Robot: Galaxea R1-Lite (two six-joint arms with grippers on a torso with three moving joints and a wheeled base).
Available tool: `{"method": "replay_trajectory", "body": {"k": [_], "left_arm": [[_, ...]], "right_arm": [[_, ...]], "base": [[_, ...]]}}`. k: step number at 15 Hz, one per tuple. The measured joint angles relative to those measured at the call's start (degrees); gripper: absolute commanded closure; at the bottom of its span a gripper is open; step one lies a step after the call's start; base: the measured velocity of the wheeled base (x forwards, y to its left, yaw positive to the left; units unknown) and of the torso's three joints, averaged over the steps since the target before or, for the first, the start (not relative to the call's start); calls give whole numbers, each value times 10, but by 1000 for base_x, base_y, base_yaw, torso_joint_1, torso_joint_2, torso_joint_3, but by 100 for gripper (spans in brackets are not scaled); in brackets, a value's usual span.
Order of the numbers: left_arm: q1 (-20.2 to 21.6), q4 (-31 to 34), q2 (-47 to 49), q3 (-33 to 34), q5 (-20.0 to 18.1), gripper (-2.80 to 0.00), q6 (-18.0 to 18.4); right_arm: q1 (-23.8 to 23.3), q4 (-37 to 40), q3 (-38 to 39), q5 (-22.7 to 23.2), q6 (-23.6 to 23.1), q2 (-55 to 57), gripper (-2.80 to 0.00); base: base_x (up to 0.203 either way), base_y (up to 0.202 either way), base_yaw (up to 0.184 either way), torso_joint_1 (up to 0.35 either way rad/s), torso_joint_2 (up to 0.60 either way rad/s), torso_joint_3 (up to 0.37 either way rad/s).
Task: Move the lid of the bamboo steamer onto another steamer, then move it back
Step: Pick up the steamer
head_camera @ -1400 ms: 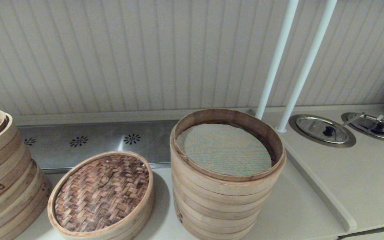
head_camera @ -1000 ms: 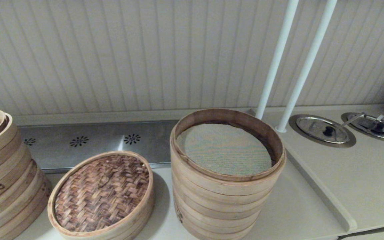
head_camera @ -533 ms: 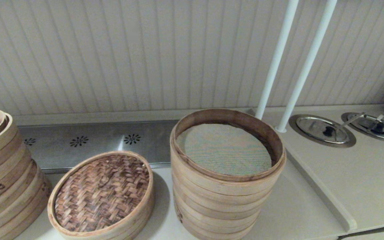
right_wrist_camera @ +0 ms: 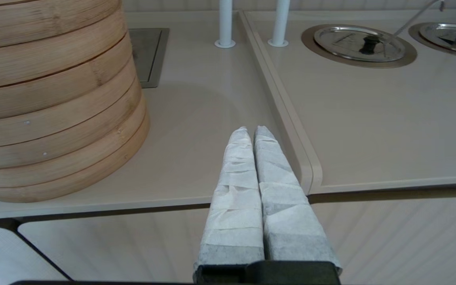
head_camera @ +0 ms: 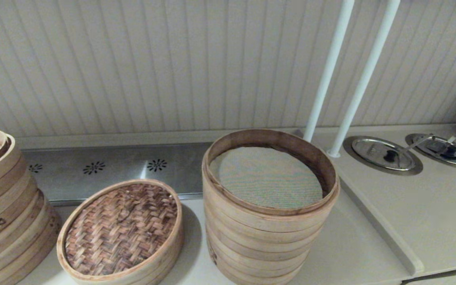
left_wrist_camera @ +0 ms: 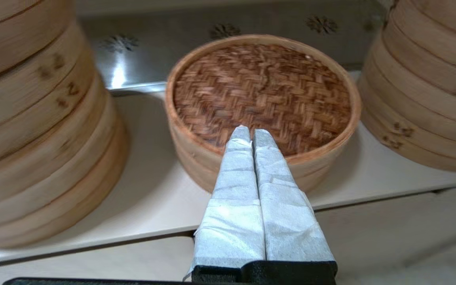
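Nothing is being carried yet; I'd say the first step, picking up the lid (head_camera: 120,228), is only being lined up. The lid is sitting on a low steamer on the counter (head_camera: 354,245), just beside the tall steamer (head_camera: 269,221), at its 9 o'clock. The left claw (left_wrist_camera: 250,133) is hanging at the lid's 6 o'clock edge, pressed closed and holding nothing. It needs opening next. The right claw (right_wrist_camera: 251,132) is waiting closed and empty, at the tall steamer's 4 o'clock.
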Motion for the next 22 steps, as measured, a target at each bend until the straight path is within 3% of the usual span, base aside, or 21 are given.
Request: {"method": "replay_trajectory", "body": {"k": [3,6,8,12,14,15,22], "left_arm": [[-19,3,131,-62,-15,0,3],[-29,-7,270,-94,-20,0,42],[-36,-38,355,-104,-22,0,59],[-46,-140,494,-115,-46,0,55],[-54,-149,536,-123,-48,0,54],[-57,-153,555,-126,-48,-280,54],[-71,-223,663,-128,-42,-280,54]], "right_arm": [[0,0,0,0,0,0,0],[0,0,0,0,0,0,0],[0,0,0,0,0,0,0],[0,0,0,0,0,0,0],[0,0,0,0,0,0,0],[0,0,0,0,0,0,0],[0,0,0,0,0,0,0]], "base": [[0,0,0,0,0,0],[0,0,0,0,0,0],[0,0,0,0,0,0],[0,0,0,0,0,0],[0,0,0,0,0,0],[0,0,0,0,0,0],[0,0,0,0,0,0]]}}
